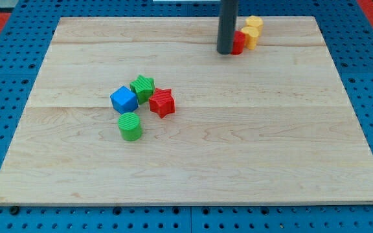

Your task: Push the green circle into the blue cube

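The pale wooden table (pixel 193 162) is set on a blue perforated board (pixel 5 71) that frames it on all sides. The straight dark rod (pixel 227 22) is seen at the view's top, and my tip (pixel 225 51) is placed just left of a small red block (pixel 239 43), beside two yellow blocks (pixel 252 30), well apart from the central cluster. No fingers are carried, so no state can be told. The green circle (pixel 130 126) is found just below the blue cube (pixel 124 99), nearly touching. A green star (pixel 143 86) and a red star (pixel 162 102) are gathered at the cube's right.
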